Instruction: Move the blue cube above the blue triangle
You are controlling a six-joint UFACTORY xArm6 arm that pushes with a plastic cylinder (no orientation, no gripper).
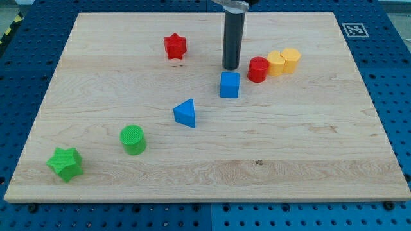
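Blue cube (229, 85) sits a little right of centre in the upper half of the table (308, 154), and you'll find my tip (231, 68) just above it in the frame, close behind its top edge; whether they touch I cannot tell. There is no claw here to open or close, only the bare rod. Blue triangle (185, 113) lies to the lower left of the cube, near it. Since the cube must end up above the triangle, it has to travel left in the frame, so I judge the tip should come round to the cube's right side, clear of the red cylinder (258, 69).
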